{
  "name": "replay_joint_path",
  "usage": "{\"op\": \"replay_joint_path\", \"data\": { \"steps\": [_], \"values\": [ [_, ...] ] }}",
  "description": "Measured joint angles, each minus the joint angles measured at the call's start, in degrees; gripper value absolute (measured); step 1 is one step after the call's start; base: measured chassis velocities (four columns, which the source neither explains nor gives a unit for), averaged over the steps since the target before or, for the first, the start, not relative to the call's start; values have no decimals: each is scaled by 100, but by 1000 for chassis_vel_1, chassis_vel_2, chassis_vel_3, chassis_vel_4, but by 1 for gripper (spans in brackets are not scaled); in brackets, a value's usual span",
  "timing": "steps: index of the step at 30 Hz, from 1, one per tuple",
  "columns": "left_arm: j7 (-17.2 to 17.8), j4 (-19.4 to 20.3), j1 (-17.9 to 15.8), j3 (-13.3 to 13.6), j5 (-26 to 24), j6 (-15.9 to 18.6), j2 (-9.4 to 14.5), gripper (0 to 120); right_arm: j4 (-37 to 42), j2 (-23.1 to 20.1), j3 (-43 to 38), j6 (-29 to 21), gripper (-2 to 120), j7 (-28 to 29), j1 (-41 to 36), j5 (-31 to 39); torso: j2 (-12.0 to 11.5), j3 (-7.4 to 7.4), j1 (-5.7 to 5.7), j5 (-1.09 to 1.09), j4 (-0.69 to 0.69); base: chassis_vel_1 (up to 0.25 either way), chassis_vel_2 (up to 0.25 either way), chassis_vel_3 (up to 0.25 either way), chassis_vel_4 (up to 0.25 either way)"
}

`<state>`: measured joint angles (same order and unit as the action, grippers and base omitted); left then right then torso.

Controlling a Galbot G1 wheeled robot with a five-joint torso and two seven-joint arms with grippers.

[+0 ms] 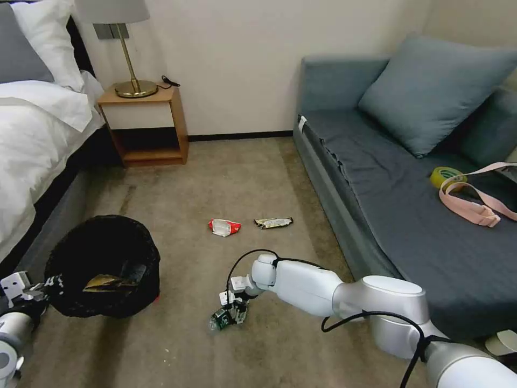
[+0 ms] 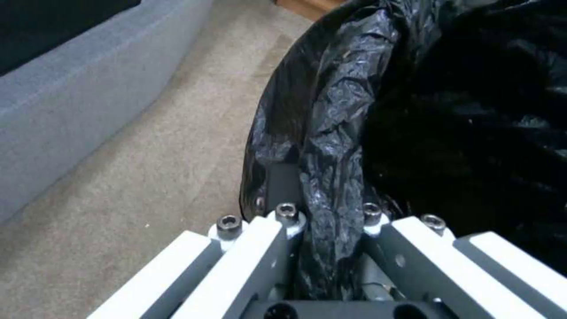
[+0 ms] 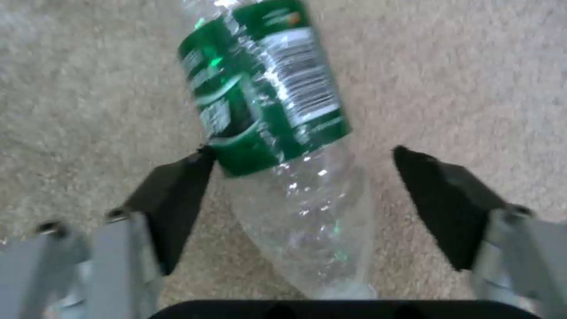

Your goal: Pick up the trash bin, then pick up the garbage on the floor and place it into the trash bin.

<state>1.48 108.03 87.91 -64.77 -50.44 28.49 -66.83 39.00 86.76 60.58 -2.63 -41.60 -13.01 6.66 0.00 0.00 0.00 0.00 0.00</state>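
Nearest to us, our right gripper (image 3: 301, 177) is low over the beige carpet (image 1: 242, 172), jaws spread wide on either side of the crushed clear plastic bottle with the green label (image 3: 277, 110). One dark pad (image 3: 171, 195) touches the label's edge; the other stands apart, so nothing is pinched yet. We judge the bottle empty, very light, thin-walled and springy, its surface slick. It should buckle under squeeze, so the labelled midsection, across the narrow width, looks the better hold. It lies flat on the carpet, its long axis running away from the wrist between the jaws. We cannot tell which end carries the cap.

At our left, the left gripper (image 1: 51, 284) is clamped on the rim of the small round trash bin lined with crinkly black plastic (image 1: 105, 264), which holds a dark-gold wrapper (image 1: 105, 282).

Farther out on the carpet lie a red-and-white wrapper (image 1: 224, 227) and, just beside it, a second dark-gold wrapper (image 1: 273, 222).
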Motion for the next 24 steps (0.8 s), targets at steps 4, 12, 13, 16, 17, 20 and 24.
{"op": "replay_joint_path", "data": {
  "steps": [4, 12, 13, 16, 17, 20, 24],
  "values": [
    [-12, 7, 1, -5, 7, -11, -1, 2, -139, 50, -18, 19, 62, 11, -38, -20, 0, 0, 0, 0, 0, 0, 0, 0, 0],
    [-35, -43, 8, -5, 20, -45, 9, 2, -367, 169, -86, 87, 37, 43, -113, -64, 1, -1, 0, 0, -1, 0, 0, 0, 0],
    [-39, -44, 12, -3, 24, -47, 11, 2, -370, 168, -107, 89, 34, 63, -126, -65, 0, -1, 0, 0, -1, 0, 0, 0, 0],
    [-43, -44, 17, 10, 25, -48, 30, 2, -307, 114, -177, 77, 26, 102, -134, -43, 0, 0, 0, 0, 0, 0, 0, 0, 0],
    [-43, -44, 17, 10, 25, -48, 30, 2, -307, 114, -177, 77, 26, 102, -134, -43, 0, 0, 0, 0, 0, 0, 0, 0, 0],
    [-43, -50, 5, 43, 26, -48, 56, 2, 43, -158, -341, -43, 17, 162, 0, 133, 0, 0, 0, 0, 1, 0, 0, 0, 0],
    [-43, -60, -17, 101, 26, -49, 75, 2, 537, -523, -793, -193, 16, 218, 186, 404, -1, 0, 0, 2, 0, 0, 0, 0, 0]
  ]
}}
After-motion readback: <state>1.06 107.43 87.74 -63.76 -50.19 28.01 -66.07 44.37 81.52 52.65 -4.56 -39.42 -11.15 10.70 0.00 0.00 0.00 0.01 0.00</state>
